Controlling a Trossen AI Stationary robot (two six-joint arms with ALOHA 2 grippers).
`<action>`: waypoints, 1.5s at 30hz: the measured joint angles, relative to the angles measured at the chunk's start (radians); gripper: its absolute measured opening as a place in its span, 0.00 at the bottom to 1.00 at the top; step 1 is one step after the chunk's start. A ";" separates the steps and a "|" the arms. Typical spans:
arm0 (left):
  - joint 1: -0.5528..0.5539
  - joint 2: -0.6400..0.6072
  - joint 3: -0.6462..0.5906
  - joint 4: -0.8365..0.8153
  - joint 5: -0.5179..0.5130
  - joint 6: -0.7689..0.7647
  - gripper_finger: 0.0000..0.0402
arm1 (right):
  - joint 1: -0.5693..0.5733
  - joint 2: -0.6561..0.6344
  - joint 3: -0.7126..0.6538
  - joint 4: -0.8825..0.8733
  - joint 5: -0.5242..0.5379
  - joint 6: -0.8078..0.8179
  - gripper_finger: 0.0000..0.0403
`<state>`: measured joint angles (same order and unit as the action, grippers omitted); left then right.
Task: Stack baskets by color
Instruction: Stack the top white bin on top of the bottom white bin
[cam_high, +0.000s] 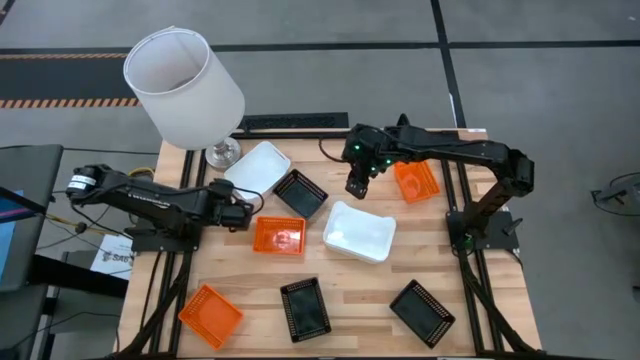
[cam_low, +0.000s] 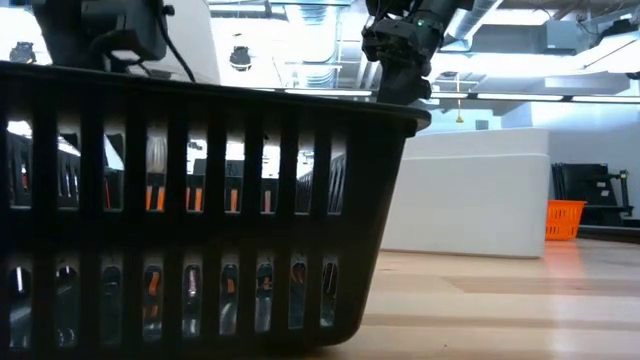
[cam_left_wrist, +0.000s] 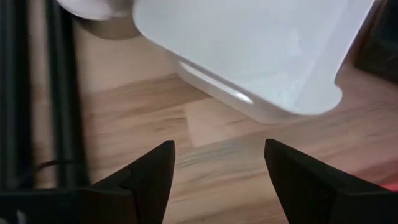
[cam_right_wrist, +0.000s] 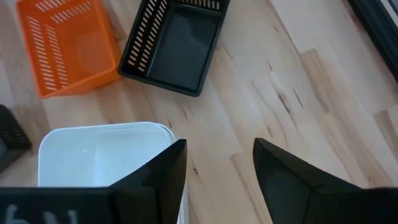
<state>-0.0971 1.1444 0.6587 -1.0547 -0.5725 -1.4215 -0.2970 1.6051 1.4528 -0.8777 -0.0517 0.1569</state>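
**High view: baskets scattered, both grippers empty over the table**

High view shows a large white lampshade (cam_high: 183, 87) on its stand at the far left corner of the wooden table (cam_high: 360, 300), overhanging a white basket (cam_high: 258, 166). Just beside that basket lies a black basket (cam_high: 300, 193), and near it an orange basket (cam_high: 279, 236) and a second white basket (cam_high: 359, 232). Along the near edge sit another orange basket (cam_high: 210, 314) and two more black baskets (cam_high: 305, 307) (cam_high: 422, 311). A third orange basket (cam_high: 416, 181) rests at the far right, partly under the right arm.

The left gripper (cam_high: 246, 213) lies low between the far white basket and the central orange one; its wrist view shows the fingers (cam_left_wrist: 152, 177) spread apart with nothing between them, the white basket's corner just ahead and bare wood beneath.

The right gripper (cam_high: 358, 185) hangs above the table between the black basket and the far-right orange one. Its fingers (cam_right_wrist: 168, 171) stand apart and empty, with bare wood between them and the second white basket lying below, beside one finger.

In the low view, a black basket's mesh wall (cam_low: 200, 210) blocks most of the scene.
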 joint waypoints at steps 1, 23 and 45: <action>0.000 0.000 -0.020 0.035 -0.004 0.000 0.59 | 0.002 0.000 0.000 0.000 0.000 0.000 0.51; 0.063 0.033 0.048 0.695 0.253 0.555 0.59 | 0.016 0.048 0.000 0.077 -0.003 -0.009 0.49; 0.338 0.300 0.123 0.493 0.227 0.656 0.59 | 0.044 0.053 0.000 0.065 -0.004 0.027 0.47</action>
<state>0.2405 1.4440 0.7816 -0.5619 -0.3456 -0.7653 -0.2528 1.6577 1.4532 -0.8127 -0.0555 0.1837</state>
